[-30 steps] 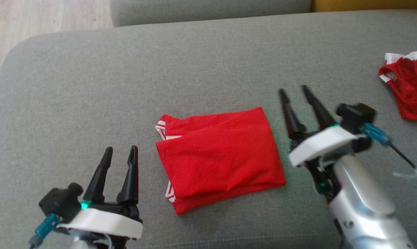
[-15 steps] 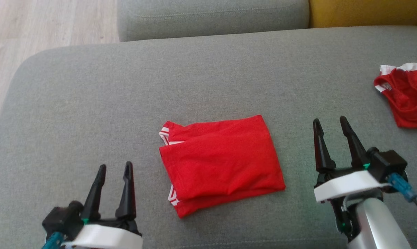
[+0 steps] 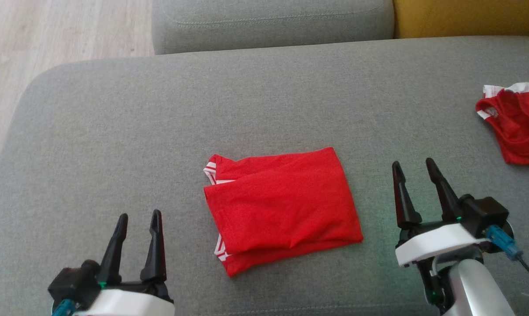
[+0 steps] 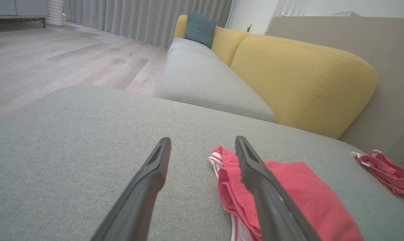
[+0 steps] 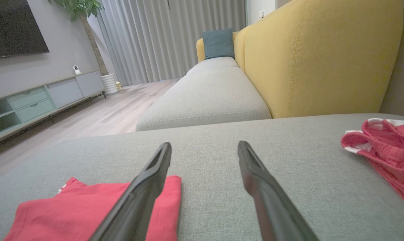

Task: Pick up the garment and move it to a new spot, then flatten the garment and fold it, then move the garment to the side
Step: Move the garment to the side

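The left gripper (image 3: 139,214) and right gripper (image 3: 413,163) both stand spread wide, holding nothing. Between them, apart from both, the folded red jersey with striped white trim (image 3: 282,206) lies mid-cushion on the grey fabric sofa seat (image 3: 159,131). Bare cushion surrounds it. A crumpled red mesh piece (image 3: 516,127), apparently another garment, lies at the right edge.

Head view from above, wrist views low, all sharing garment (image 3: 282,206)

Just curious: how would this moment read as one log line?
garment: folded, on sofa | left gripper: open, empty | right gripper: open, empty | pending: move aside
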Available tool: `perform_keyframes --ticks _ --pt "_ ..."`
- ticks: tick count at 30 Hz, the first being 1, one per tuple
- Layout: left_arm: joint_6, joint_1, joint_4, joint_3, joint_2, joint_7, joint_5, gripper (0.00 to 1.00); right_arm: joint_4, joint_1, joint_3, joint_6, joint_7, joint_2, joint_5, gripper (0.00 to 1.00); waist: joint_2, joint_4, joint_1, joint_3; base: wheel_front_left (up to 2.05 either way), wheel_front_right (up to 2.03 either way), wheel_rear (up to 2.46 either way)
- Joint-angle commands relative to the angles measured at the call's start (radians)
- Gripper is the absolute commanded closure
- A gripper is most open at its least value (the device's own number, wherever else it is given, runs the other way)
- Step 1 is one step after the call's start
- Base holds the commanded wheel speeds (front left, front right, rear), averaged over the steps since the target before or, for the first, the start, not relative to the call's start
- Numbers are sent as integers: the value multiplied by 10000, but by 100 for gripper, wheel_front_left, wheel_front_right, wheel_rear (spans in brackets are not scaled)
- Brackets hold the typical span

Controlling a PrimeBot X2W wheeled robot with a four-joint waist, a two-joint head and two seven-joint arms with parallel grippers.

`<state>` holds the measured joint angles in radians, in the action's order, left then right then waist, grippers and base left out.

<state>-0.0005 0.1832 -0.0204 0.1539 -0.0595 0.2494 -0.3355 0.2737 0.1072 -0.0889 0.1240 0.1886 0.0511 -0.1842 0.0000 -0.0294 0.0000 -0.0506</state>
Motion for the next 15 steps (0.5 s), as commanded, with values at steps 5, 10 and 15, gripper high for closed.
perform_keyframes --ticks 5,10,15 --pt "-168 -269 -196 -400 73 124 155 0 -38 449 -60 67 -443 -8 512 0 0 78 0 -35 0 0 0" --pt "-265 -332 -142 -406 87 124 189 0 345 813 -38 67 -1427 -8 1060 0 0 236 0 -115 0 0 0" --pt "-264 -432 -103 -280 90 124 99 0 973 1349 -482 67 -2538 172 1108 0 0 440 0 -242 0 0 0"
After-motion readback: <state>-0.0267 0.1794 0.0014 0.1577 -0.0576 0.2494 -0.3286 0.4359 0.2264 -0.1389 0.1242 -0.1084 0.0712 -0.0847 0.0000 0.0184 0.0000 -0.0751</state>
